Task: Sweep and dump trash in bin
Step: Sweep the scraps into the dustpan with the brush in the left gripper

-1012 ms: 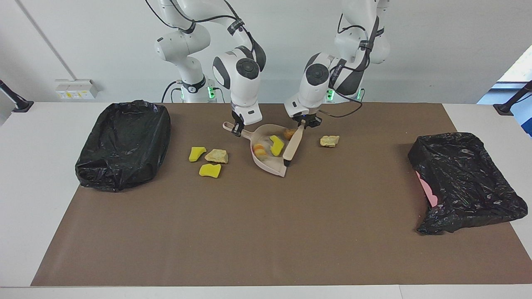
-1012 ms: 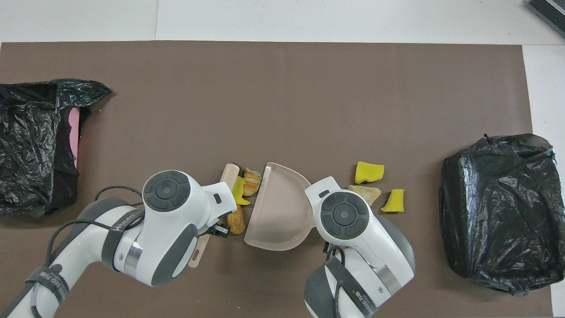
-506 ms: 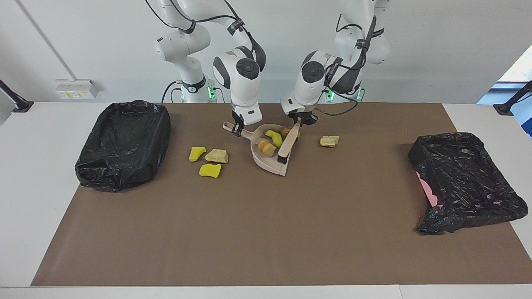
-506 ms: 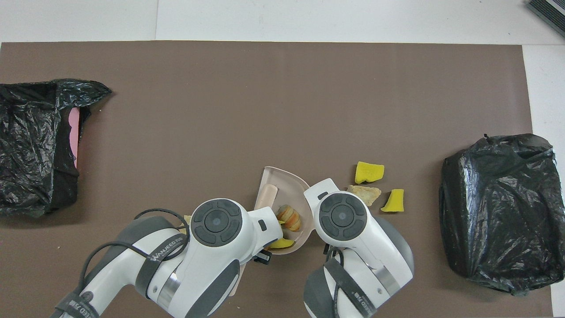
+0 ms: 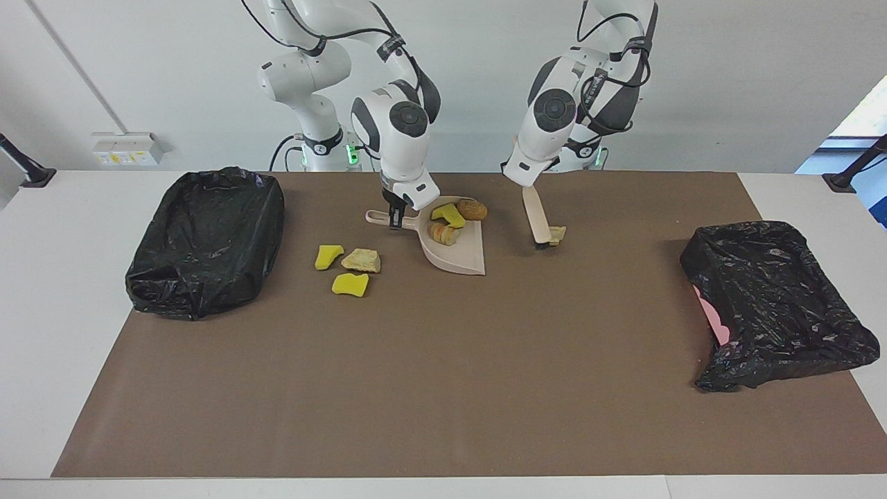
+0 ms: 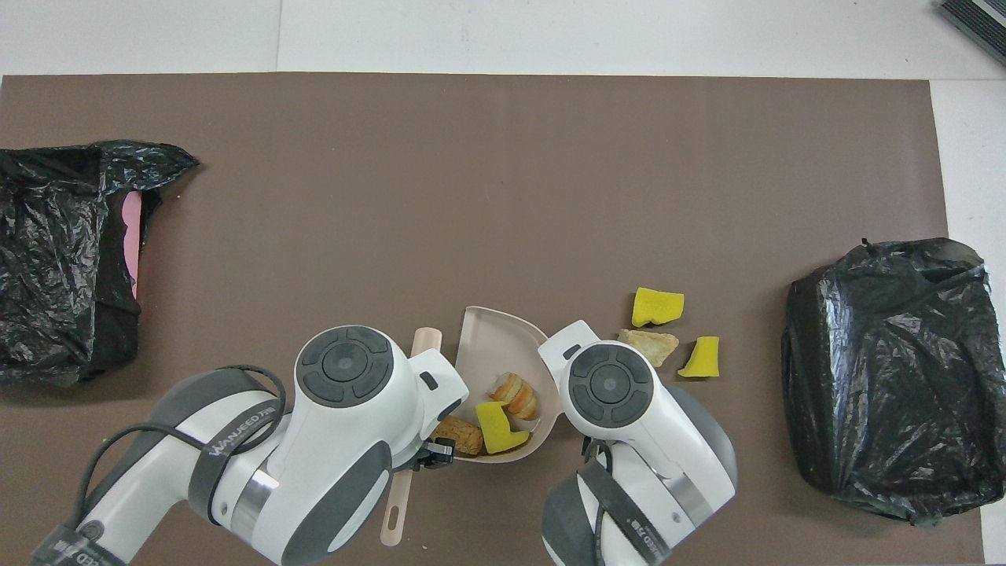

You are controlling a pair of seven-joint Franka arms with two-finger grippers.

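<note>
Light spongy trash: three chunks in the dustpan, four on the table

Mid-table near the robots' edge, right hand clamps the dustpan handle, left hand grasps the brush; the trash needs sweeping, not pinching.

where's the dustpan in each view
Facing view: the dustpan lies at top centre, its handle in the right pincer.
Overhead view: the dustpan lies at bottom centre, between the two wrists.
Shared landmark: the yellow chunk inside it.
</note>
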